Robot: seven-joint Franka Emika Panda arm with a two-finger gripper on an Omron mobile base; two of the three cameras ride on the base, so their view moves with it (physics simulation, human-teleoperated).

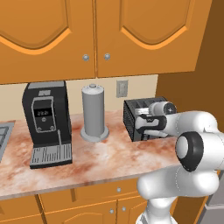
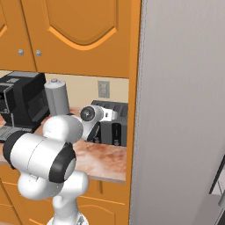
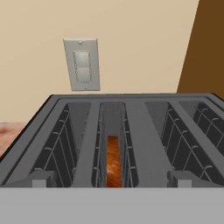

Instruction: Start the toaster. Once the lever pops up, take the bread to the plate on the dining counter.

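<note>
Toaster [image 1: 139, 118]: small black box on the marbled worktop [image 1: 87, 153], at its right end, close to the wall and beside the orange cabinet side [image 1: 192, 87].
Toaster, long axis: runs from the wall toward the counter's front edge — the ribbed long side faces left in the left base view, and a narrow end with slot-like openings faces the camera in the right base view [image 2: 115, 127].
Toaster, hand view: seen from just above one end [image 3: 131, 144], looking along the top toward the wall; wire racks line the openings.
Bread [image 3: 113, 161]: a thin upright strip of browned crust edge, sunk deep in the left-of-centre slot; its long edge lies along the slot. The base views do not show it.
Gripper [image 1: 146, 124]: low over the toaster's near end, hand held level and aimed at the wall. The fingertips are not clear in the pictures; the jaws stand spread wide, nothing between them.
Wall outlet [image 3: 82, 64]: pale plate on the beige wall straight behind the toaster.
Grey canister [image 1: 94, 111]: upright on a round base, left of the toaster and apart from it.
Coffee machine [image 1: 46, 122]: taller, black — further left again.
Grey panel [image 2: 180, 110]: broad flat surface at the right of the right base view.
</note>
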